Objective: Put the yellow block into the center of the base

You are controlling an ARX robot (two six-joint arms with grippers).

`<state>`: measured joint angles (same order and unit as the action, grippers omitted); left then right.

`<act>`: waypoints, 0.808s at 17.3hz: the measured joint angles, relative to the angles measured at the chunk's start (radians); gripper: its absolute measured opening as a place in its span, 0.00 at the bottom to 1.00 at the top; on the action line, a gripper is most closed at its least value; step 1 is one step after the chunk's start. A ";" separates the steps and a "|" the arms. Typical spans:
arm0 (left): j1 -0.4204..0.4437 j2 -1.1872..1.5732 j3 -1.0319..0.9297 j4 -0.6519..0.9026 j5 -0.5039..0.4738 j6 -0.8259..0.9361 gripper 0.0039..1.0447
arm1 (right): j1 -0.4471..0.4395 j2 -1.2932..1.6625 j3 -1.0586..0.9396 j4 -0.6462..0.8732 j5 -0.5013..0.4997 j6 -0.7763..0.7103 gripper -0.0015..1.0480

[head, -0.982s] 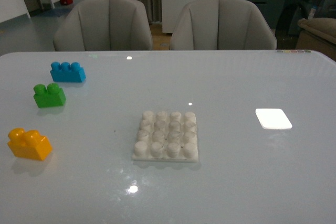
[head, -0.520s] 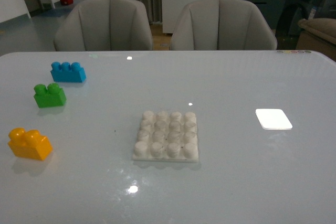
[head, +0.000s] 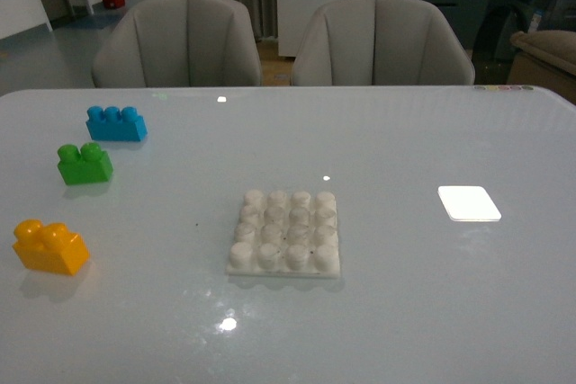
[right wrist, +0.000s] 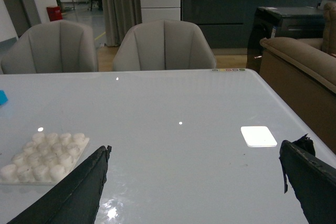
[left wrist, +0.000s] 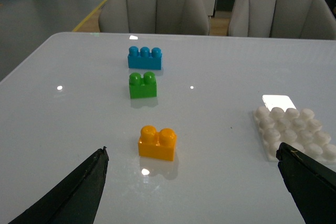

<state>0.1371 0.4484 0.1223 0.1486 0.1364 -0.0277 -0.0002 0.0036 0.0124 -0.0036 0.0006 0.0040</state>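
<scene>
The yellow block [head: 50, 247] stands upright on the table at the near left, two studs up; the left wrist view shows the same block [left wrist: 157, 142] ahead of my left gripper [left wrist: 191, 156], which is open and holds nothing. The white studded base [head: 285, 233] lies flat mid-table, its studs bare. It appears as the base [left wrist: 294, 132] off to one side of the left fingers and as the base [right wrist: 43, 150] beside my right gripper [right wrist: 194, 153]. That gripper is open over bare table. Neither arm shows in the front view.
A green two-stud brick [head: 85, 164] and a blue three-stud brick [head: 116, 123] sit behind the yellow one at the left. A bright white rectangular patch [head: 468, 203] lies right of the base. Two grey chairs [head: 279, 42] stand past the table's far edge.
</scene>
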 joint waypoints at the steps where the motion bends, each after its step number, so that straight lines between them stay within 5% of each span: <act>1: -0.002 0.142 0.023 0.122 0.012 0.017 0.94 | 0.000 0.000 0.000 0.000 0.000 0.000 0.94; 5: -0.040 0.757 0.217 0.520 0.053 0.056 0.94 | 0.000 0.000 0.000 0.000 0.000 0.000 0.94; 14: -0.016 1.402 0.577 0.395 0.167 0.081 0.94 | 0.000 0.000 0.000 0.000 0.000 0.000 0.94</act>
<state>0.1211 1.8503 0.6994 0.5438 0.3031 0.0536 -0.0002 0.0036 0.0124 -0.0036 0.0006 0.0040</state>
